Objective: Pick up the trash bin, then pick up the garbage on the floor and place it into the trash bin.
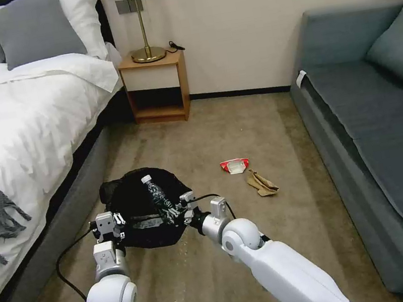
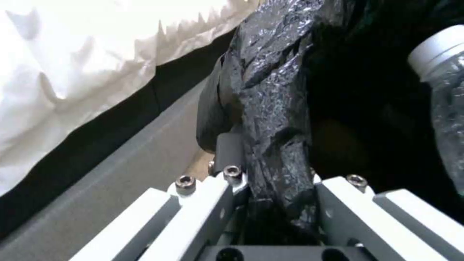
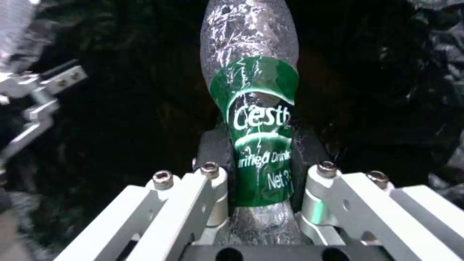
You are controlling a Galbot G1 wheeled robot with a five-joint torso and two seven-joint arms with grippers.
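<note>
1. The left gripper (image 1: pixel 119 219) is clamped on the near rim of the small round trash bin lined with crinkled black plastic bag (image 1: pixel 133 202), and holds it beside the bed (image 1: pixel 14 124); the left wrist view shows a fold of the bag (image 2: pixel 275 119) pinched between its fingers (image 2: pixel 228 148)
2. The right gripper (image 1: pixel 186 207) is clenched on the clear plastic bottle with green label and white cap (image 1: pixel 161 201), which slants over the bin's open mouth, cap end farthest from the gripper; in the right wrist view the fingers (image 3: pixel 215 152) squeeze the label band (image 3: pixel 261 145) from both sides
3. The bottle looks empty and crumpled, so it is probably light and thin-walled, and would dent rather than resist; the glossy label may be slippery, so a hold across the label's middle, as here, seems sound
4. The bin should be light too, yet its liner is soft and slick; a pinch that catches only film could slip, so a grip is safer where rim and bag are caught together
5. Two pieces of garbage lie on the beige carpet (image 1: pixel 257 244) well apart from the bin, toward the grey sofa (image 1: pixel 378 107): a red-and-white crumpled packet (image 1: pixel 235 165) and, just beside it, a tan crumpled paper scrap (image 1: pixel 261 183)
6. Both look flat, limp and nearly weightless; they are best taken at a raised crease, since a flat edge would give the fingers little to bite
</note>
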